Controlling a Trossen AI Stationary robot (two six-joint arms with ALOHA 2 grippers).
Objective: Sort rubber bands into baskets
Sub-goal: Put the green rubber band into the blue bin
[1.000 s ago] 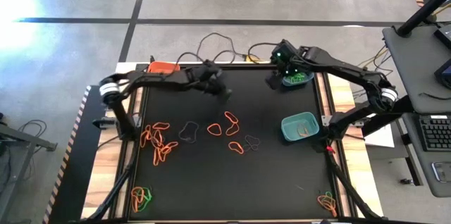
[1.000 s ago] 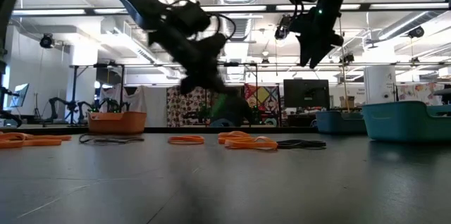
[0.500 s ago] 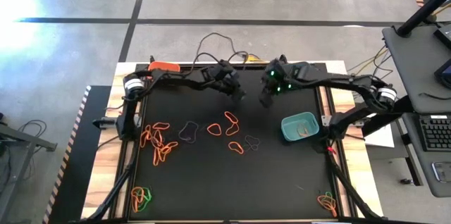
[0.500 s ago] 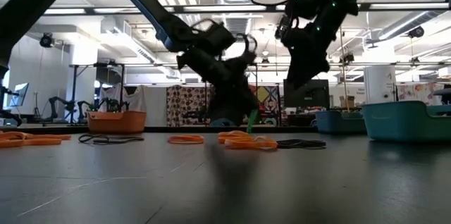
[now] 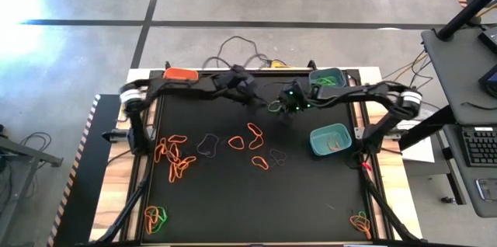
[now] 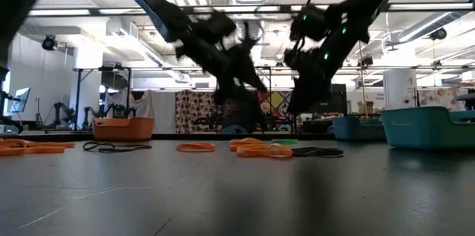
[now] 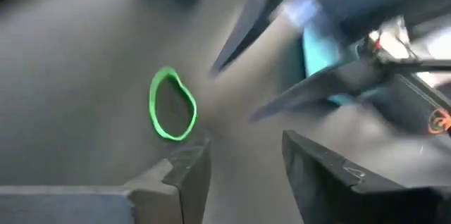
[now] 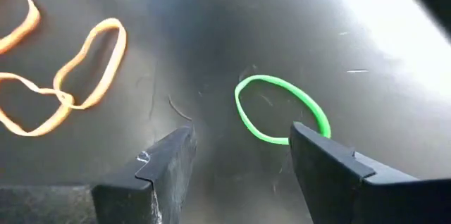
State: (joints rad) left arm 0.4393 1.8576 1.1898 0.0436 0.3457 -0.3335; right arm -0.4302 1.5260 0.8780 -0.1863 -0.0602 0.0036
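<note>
Lying loose on the bench, the green rubber band (image 8: 282,108) sat at twelve o'clock of the right gripper (image 8: 239,160), whose released fingers were nearer than the left's, also parted.

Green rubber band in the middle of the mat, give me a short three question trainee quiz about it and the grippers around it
1. True or false: the green rubber band lies flat on the black mat, held by neither gripper.
2. Which gripper has the band just ahead of its open fingers? A) right gripper B) neither
3. Fill in: the teal basket sits on the mat's ____ side in the high view.

Key: 1 true. 2 A; the left gripper is open beside it too. 3 right.
</note>
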